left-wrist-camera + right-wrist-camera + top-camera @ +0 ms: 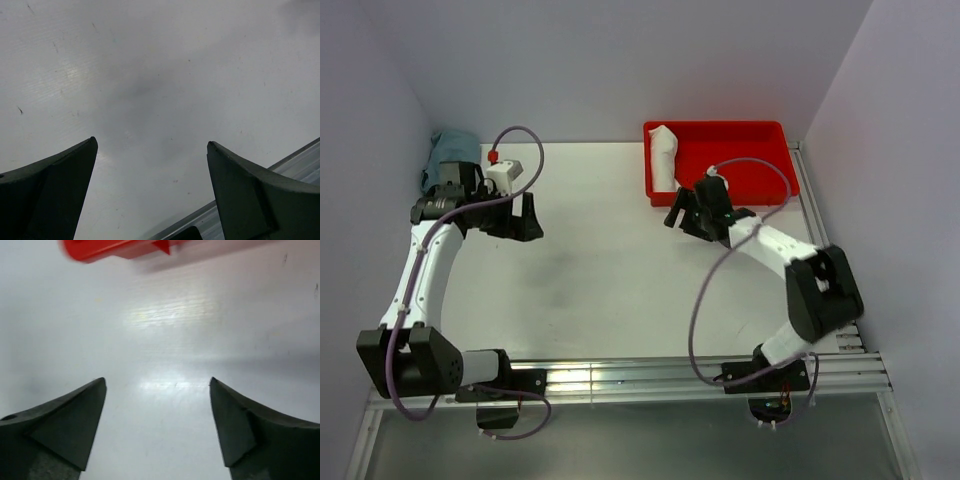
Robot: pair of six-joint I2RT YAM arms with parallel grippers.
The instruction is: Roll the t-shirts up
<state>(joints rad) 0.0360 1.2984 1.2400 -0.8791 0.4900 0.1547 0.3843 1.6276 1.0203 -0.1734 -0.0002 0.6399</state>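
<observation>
Both stood wide apart, holding nothing: left gripper (525, 216) at centre left, right gripper (680, 212) just below the upper-right red tray (760, 125), where a rolled t-shirt (663, 155) lay.

Light: bright, even and diffuse, from overhead; white matte tabletop (610, 260) reads pale grey.
Shadows: soft grey patch mid-tabletop, shadow or stain unclear; faint band beneath red plastic tray (115, 247).
Glare: streaky highlights on tabletop in both wrist views; glint on aluminium rail (620, 375) at near edge.
Blur: tray smeared in right wrist view; left claw (151, 144) and right claw (157, 381) dark, slightly soft.
</observation>
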